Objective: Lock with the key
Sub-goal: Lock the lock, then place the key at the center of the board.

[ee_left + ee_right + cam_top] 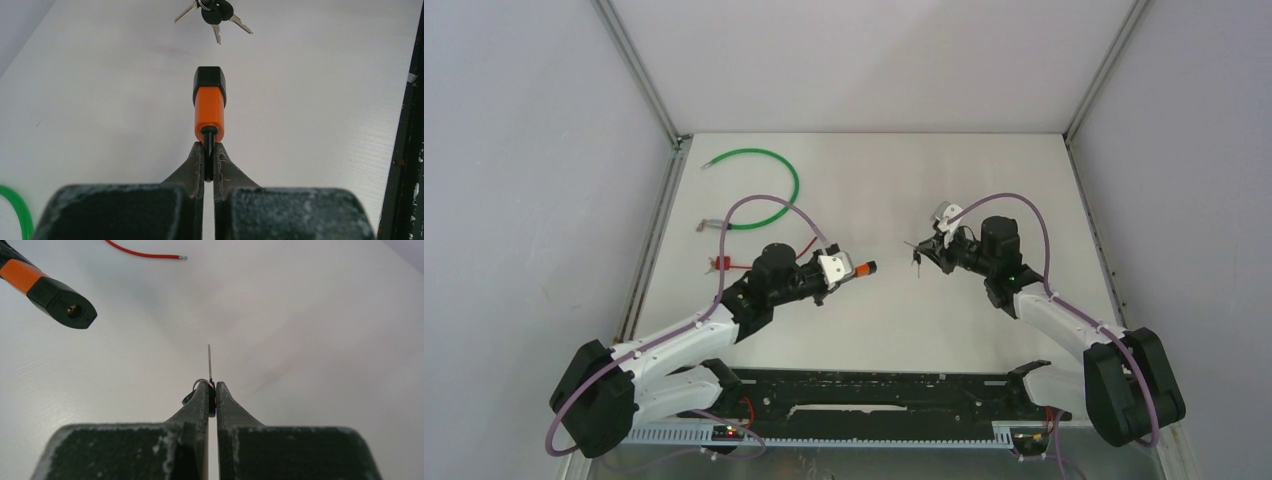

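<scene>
Left fingers (192,167) are clamped on the thin black stem at the rear end of the lock (209,107). Right fingers (227,407) are clamped on the head of the key (209,360).

Lock: short orange barrel with a black faceted cap at the front. The cap face carries a round, brass-coloured keyhole (75,311). The lock is held over the middle of the surface (984,170), slightly toward the left edge, cap pointing at the right arm.

Key: thin blade projecting straight out of the fingers, seen edge-on in the right wrist view. Spare keys (227,17) hang from the same ring. Key and lock are near each other but apart.

A green cable (769,190) lies near the far left corner.
</scene>
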Controlling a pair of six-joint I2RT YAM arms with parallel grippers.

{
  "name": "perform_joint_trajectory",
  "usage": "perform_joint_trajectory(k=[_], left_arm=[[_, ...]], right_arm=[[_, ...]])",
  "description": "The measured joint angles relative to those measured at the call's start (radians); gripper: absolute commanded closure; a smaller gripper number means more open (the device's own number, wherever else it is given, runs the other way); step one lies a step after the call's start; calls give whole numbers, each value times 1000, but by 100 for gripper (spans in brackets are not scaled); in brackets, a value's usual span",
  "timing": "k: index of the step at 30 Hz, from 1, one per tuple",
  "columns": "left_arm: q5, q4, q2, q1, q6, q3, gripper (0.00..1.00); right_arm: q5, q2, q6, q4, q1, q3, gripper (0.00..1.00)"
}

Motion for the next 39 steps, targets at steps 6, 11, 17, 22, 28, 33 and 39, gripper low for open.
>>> perform_joint_trajectory(k=[6,11,17,22,28,33,39], left_arm=[[0,-10,10,0,-1,8,100],[-10,-18,37,0,-2,31,100],[-18,-18,37,0,-8,32,100],[-18,-9,66,0,-26,35,100],[15,-37,213,0,-72,136,100],[43,-47,264,17,-111,182,99],[47,-63,351,34,-151,232,98]], right_arm=[[32,8,74,47,-2,0,92],[7,52,162,83,-16,2,76],[-29,81,214,96,-23,2,75],[-47,91,232,112,-24,2,83],[-50,129,293,166,-29,6,84],[-59,185,374,239,-31,8,65],[-25,206,465,313,-31,7,1]])
